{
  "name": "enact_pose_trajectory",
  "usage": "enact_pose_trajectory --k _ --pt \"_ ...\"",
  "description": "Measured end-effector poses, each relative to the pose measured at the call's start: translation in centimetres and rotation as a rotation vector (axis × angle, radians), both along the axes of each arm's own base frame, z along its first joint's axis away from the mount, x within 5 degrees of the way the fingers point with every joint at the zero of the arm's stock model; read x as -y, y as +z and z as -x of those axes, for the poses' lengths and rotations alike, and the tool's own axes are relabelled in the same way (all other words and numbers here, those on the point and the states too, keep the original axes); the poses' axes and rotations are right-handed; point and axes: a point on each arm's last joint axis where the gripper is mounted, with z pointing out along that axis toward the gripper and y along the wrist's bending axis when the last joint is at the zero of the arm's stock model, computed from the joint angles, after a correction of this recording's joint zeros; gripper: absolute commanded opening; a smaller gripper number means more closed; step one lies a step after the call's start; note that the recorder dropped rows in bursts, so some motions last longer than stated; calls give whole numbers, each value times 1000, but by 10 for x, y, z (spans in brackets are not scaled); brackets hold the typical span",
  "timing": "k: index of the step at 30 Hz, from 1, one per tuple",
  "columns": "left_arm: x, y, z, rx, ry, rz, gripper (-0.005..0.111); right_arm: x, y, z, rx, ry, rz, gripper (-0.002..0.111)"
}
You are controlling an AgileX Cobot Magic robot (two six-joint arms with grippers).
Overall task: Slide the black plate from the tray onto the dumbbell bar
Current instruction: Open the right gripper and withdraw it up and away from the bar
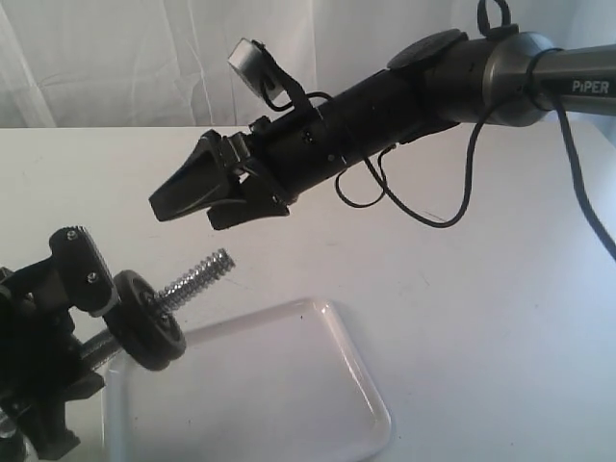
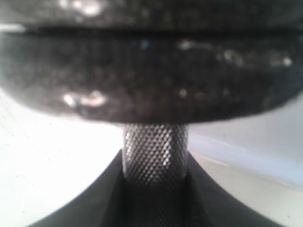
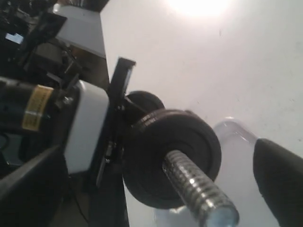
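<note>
While left gripper (image 1: 89,327) clamps dumbbell bar (image 1: 197,274) at near left, black plate (image 1: 146,320) sits threaded on it, off tray (image 1: 377,397). Right gripper (image 1: 185,217) hovers above – fingers parted, empty; arm (image 1: 539,72) reads "PiPER".

Robot lab setup, white table (image 1: 500,318), white curtain (image 1: 115,58) backdrop, cabled PiPER-labelled arm (image 1: 568,72)

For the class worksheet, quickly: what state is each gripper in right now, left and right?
Left gripper: closed on the dumbbell bar.
Right gripper: open, holding nothing.
</note>
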Motion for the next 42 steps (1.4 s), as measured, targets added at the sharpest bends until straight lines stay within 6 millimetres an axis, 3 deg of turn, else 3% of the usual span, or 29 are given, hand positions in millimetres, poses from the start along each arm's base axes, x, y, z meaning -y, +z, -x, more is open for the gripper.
enact_pose_trajectory --k 3,5,8,26,30,35,38,42 --pt "2 3 -5 66 9 32 0 2 -4 1 7 14 48 86" --pt "3 5 -7 89 13 44 0 3 -3 1 18 18 49 57" --pt "3 5 -8 97 14 49 0 4 5 3 50 23 41 1" --pt "9 15 -17 252 12 117 0 25 41 3 104 -57 12 3" --pt "9 15 -17 242 9 110 0 26 41 3 131 -41 13 26" --pt "8 12 -15 214 9 97 0 29 43 3 141 -33 8 77" --pt "3 7 -10 125 7 52 0 32 46 2 148 -41 2 87" --pt "-4 -5 11 -123 -26 -57 0 33 44 3 158 -30 26 83"
